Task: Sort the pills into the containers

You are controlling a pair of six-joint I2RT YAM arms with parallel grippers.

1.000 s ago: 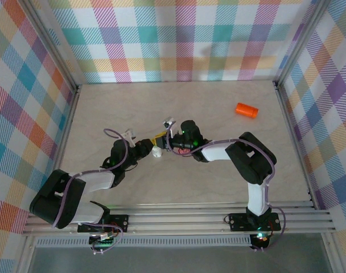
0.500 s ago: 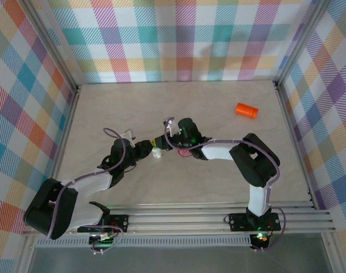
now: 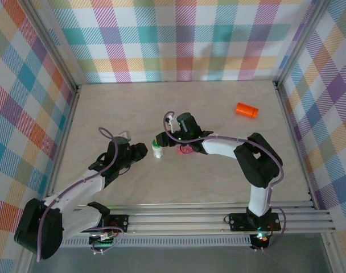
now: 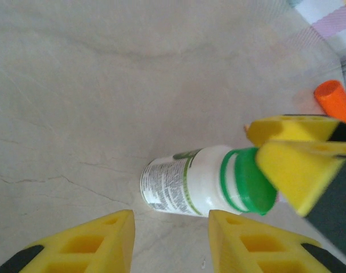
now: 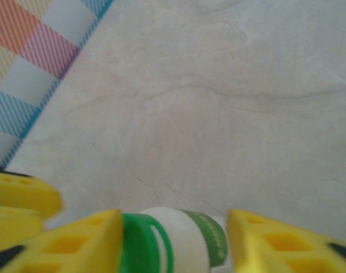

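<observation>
White bottle [image 3: 157,151]: small plastic pill bottle with a green cap [image 4: 250,182], near the middle of the table; it appears to stand upright.
Handling: probably light, stiff and smooth-sided, so apt to roll or slip. The labelled body, taken across its width, looks the safest hold.
Left gripper [image 4: 170,239]: released, nothing between its spread fingers, bottle just ahead.
Right gripper [image 5: 174,219]: jaws on either side of the bottle; gripping or loose, I cannot tell.
Orange vial [image 3: 246,110]: lying near the table's right edge, well apart.
Pink tube [image 3: 185,150]: beside the bottle, under the right arm.
Table [image 3: 122,108]: pale, marbled, smooth.
Walls [image 3: 178,40]: pastel plaid on three sides.
</observation>
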